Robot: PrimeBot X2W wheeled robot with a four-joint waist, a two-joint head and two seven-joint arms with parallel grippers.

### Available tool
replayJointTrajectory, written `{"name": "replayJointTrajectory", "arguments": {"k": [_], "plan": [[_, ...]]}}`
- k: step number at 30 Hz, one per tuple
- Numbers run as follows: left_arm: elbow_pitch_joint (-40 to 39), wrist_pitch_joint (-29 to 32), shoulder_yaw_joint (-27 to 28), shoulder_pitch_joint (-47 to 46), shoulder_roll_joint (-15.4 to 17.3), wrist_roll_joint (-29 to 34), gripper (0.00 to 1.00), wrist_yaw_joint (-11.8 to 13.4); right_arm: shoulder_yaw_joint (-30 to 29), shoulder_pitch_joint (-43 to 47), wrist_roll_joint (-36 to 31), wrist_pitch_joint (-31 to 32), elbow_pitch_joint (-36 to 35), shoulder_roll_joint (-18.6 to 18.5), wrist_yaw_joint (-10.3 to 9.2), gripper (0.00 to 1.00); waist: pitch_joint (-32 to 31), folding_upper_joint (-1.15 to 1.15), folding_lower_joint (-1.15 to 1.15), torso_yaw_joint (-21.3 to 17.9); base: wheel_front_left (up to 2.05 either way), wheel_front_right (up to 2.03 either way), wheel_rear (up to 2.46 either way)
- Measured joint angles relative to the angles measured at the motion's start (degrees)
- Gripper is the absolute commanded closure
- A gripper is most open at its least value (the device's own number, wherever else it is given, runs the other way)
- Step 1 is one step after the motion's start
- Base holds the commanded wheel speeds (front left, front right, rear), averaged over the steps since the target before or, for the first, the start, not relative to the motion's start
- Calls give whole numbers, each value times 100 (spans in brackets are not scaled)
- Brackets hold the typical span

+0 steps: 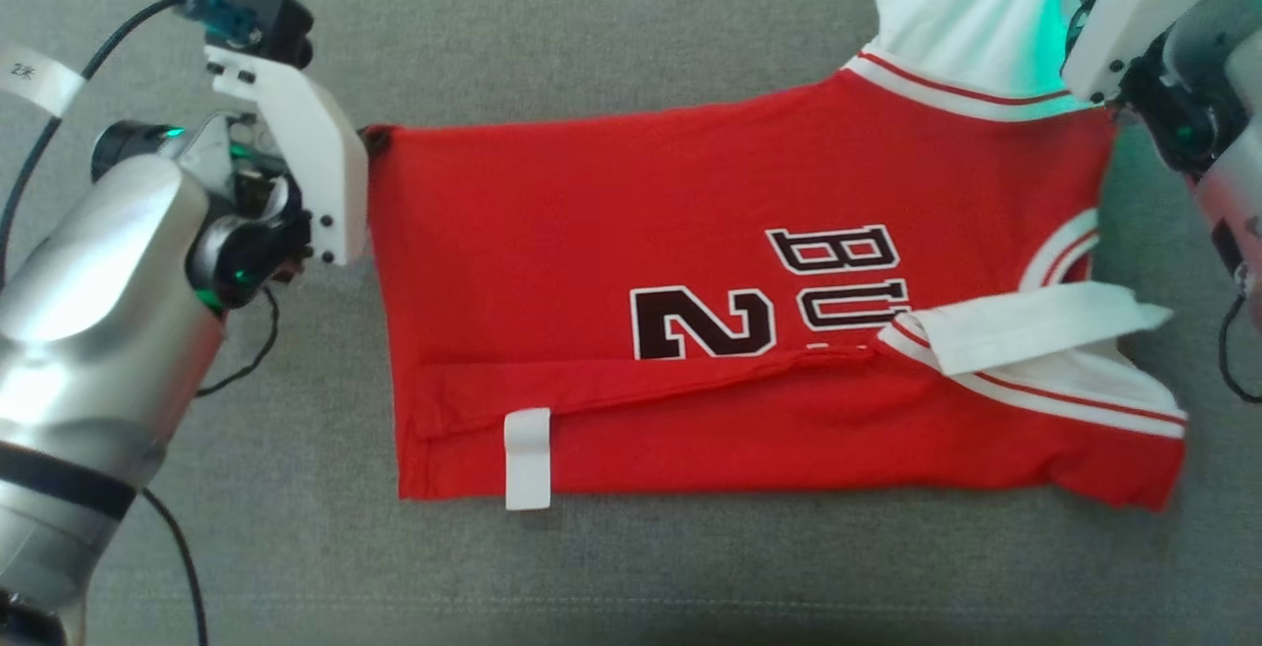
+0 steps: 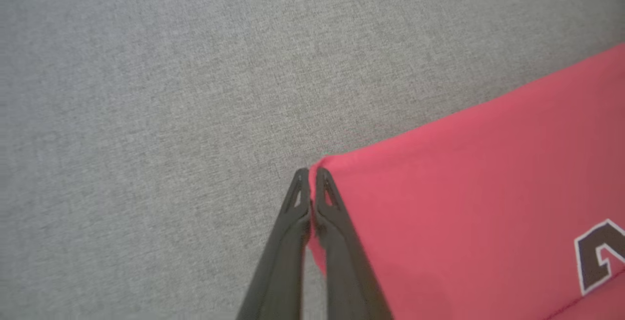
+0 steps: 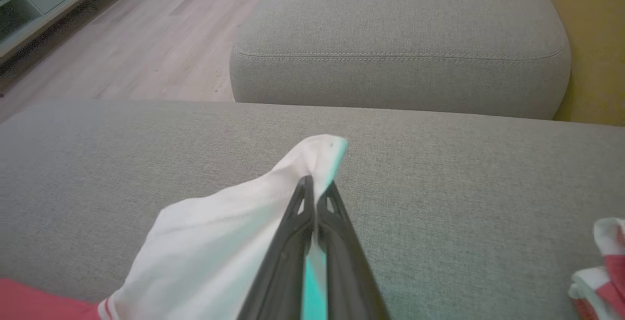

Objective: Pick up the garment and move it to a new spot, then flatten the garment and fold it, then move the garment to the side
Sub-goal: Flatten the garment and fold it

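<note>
The red shirt (image 1: 592,261) lay spread across the grey sofa (image 1: 631,35), its hem toward 9 o'clock and its white-trimmed sleeves toward 3 o'clock, as seen from the robot's head. The long edge at 6 o'clock was folded up over the front and cut across the bottom of the black number 2 (image 1: 702,323). A small white tag (image 1: 527,459) sat on that fold at about 7 o'clock. The left arm (image 1: 99,261) reached in from 9 o'clock. The left jaws were clenched on the red corner of the hem at about 10 o'clock, and the two dark fingers (image 2: 337,242) pressed together with the cloth (image 2: 464,188) pinched at their tips. The right arm (image 1: 1154,25) came in from 2 o'clock. The right jaws were clamped on the white sleeve (image 3: 210,242), and a peak of white cloth stood up past the fingers (image 3: 288,256). The second sleeve lay flat at about 4 o'clock, its white end flipped back. Beyond the right arm, at 12 o'clock from its wrist, stood another grey cushion (image 3: 400,41), with wooden floor (image 3: 146,41) at 10 o'clock.
</note>
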Motion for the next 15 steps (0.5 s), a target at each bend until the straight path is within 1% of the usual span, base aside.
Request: {"name": "replayJointTrajectory", "arguments": {"k": [7, 11, 15], "plan": [[-18, 147, -10, 240, 255, -112, 100, -38, 287, 68, 269, -51, -134, -109, 0, 100, -332, 0, 0, -120, 0, 0, 0], [-68, 267, -22, 591, 368, -278, 100, -44, 476, 385, 487, -91, -261, -134, 0, 100, -605, 0, 0, -213, 0, 0, 0], [-199, 466, -100, 859, 482, -375, 100, -79, 776, 668, 692, 188, -431, -163, 0, 100, -899, 0, 0, -311, 0, 0, 0]]}}
